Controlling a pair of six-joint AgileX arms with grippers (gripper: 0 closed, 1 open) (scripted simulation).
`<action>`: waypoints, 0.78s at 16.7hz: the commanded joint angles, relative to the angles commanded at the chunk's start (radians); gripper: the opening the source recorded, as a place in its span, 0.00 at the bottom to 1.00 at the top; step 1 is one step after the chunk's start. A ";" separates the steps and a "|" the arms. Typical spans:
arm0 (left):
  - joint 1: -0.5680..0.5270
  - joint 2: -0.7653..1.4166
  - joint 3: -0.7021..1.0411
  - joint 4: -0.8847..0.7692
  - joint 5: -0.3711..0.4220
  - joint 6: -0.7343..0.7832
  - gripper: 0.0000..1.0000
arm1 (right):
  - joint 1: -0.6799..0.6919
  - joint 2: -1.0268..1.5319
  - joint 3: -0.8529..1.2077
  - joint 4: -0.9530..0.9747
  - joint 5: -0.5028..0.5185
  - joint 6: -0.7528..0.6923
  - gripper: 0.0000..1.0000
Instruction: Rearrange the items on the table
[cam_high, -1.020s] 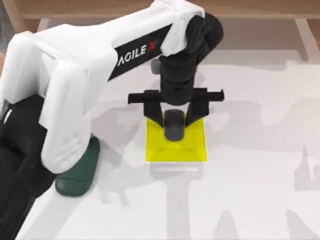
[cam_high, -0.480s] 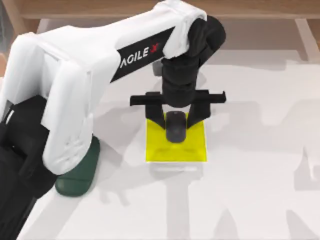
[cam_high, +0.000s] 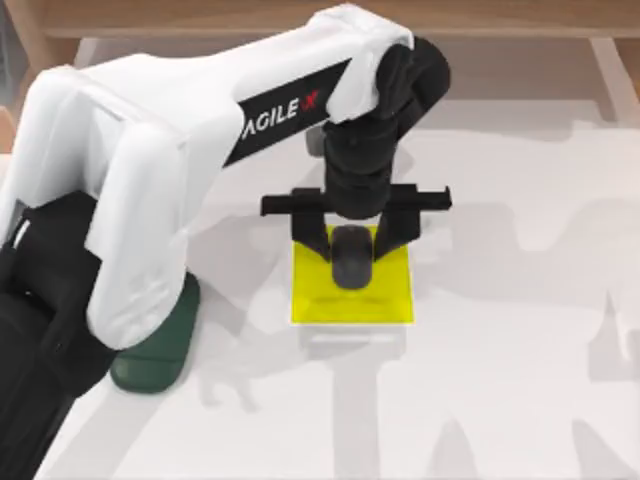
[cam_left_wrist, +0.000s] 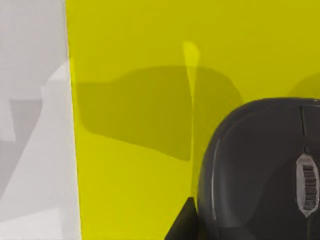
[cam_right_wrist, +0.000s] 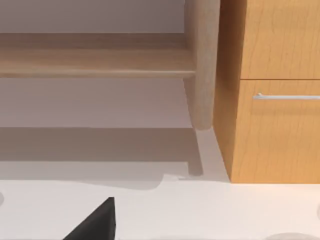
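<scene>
Mouse between left fingers (over yellow pad).

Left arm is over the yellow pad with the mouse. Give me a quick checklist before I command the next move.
1. Mouse over the yellow pad: ok.
2. Left gripper straddling the mouse, a finger at each side: ok.
3. Mouse actually resting on the pad, not held just above it: cannot tell.
4. Fingers gripping or already released: cannot tell.
5. Mouse inside the pad's edges: ok in the left wrist view.
6. Green stand clear of the pad, at the table's left: ok.
</scene>
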 joint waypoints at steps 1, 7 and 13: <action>0.000 0.000 0.000 0.000 0.000 0.000 0.23 | 0.000 0.000 0.000 0.000 0.000 0.000 1.00; 0.000 0.000 0.000 0.000 0.000 0.000 0.68 | 0.000 0.000 0.000 0.000 0.000 0.000 1.00; 0.000 0.000 0.000 0.000 0.000 0.000 1.00 | 0.000 0.000 0.000 0.000 0.000 0.000 1.00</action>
